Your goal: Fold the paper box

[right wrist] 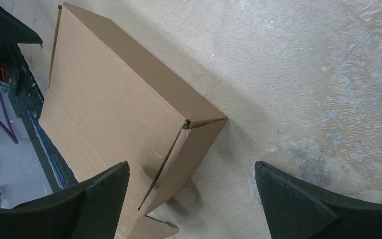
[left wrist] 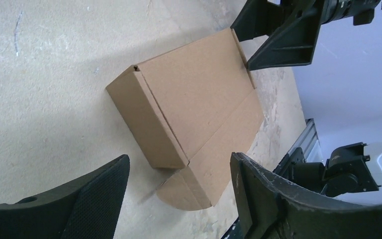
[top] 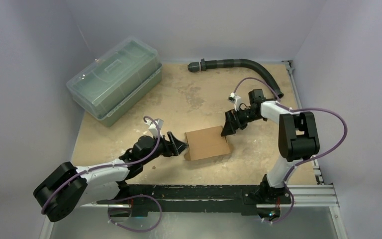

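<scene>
Cardboard of plain brown formed the paper box (top: 207,143), which sat folded into a low carton near the middle of the table (top: 258,99), a rounded flap lying flat at its near edge. The left gripper (top: 180,146) stood just beside its left end, jaws spread apart and holding nothing. The right gripper (top: 227,130) hung at its far right corner, jaws spread wide, likewise gripping nothing. A clear lidded plastic bin (top: 114,79) stood well apart at the far left.

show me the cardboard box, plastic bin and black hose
brown cardboard box (top: 208,141), top external view, top panel
clear greenish plastic bin (top: 114,74), top external view, lid
black ribbed hose (top: 238,62), top external view, middle
</scene>
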You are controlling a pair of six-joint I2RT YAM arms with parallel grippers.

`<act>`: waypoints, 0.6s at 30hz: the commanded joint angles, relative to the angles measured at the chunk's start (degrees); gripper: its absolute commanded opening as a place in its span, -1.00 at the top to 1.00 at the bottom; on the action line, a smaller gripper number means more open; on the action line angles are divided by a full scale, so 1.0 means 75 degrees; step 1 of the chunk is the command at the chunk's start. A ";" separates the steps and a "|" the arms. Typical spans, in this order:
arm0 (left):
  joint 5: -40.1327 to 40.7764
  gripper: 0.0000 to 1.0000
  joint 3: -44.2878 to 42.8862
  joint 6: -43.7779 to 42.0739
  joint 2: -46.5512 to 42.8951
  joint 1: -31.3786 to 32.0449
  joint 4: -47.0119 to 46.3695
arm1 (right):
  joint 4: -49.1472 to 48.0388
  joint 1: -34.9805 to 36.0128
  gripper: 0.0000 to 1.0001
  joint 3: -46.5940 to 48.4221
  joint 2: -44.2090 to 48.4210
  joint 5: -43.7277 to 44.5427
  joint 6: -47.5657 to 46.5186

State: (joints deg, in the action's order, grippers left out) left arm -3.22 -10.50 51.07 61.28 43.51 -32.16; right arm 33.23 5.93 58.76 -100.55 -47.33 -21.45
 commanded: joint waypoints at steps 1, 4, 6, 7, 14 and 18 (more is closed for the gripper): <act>-0.0043 -0.47 0.0056 0.0270 0.0379 -0.0029 -0.1286 | -0.0224 -0.0019 -0.93 0.0034 0.0029 -0.0154 0.0294; -0.0024 -0.47 0.0095 0.0323 0.0733 -0.0026 -0.1623 | -0.0122 -0.0029 -0.71 0.0117 -0.0175 -0.0323 0.0220; -0.0004 -0.47 0.0071 0.0323 0.0975 -0.0033 -0.1778 | -0.0033 -0.0045 -0.48 0.0161 -0.0278 -0.0450 0.0167; -0.0004 -0.47 0.0059 0.0336 0.1094 -0.0029 -0.1877 | 0.0005 -0.0048 -0.37 0.0187 -0.0330 -0.0524 0.0120; -0.0127 -0.55 0.0019 0.0332 0.1920 -0.0053 -0.2633 | 0.0292 -0.0277 0.17 0.0315 -0.0561 -0.0917 -0.0088; -0.0222 -0.56 0.0056 0.0548 0.2398 -0.0064 -0.3120 | 0.0462 -0.0486 0.30 0.0400 -0.0766 -0.1106 -0.0215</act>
State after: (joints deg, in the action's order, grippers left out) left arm -3.70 -10.44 53.30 76.69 43.48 -47.75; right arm 35.70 4.05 59.86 -104.66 -54.89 -20.71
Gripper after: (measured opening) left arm 0.777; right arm 0.371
